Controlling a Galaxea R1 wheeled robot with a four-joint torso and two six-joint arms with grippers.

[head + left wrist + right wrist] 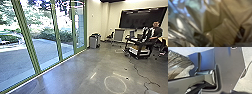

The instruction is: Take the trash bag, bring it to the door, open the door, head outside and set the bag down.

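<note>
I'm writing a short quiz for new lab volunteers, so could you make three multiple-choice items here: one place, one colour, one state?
1. Where is the person? A) outdoors B) up a ladder C) at the cart
2. What colour are the window frames? A) green B) red C) white
3. How is the trash bag's surface? A) flat and smooth B) creased C) soaking wet

1: C, the head view has them right by it, indoors.
2: A, green posts divide the glass.
3: B, folds run across it in both wrist views.
</note>
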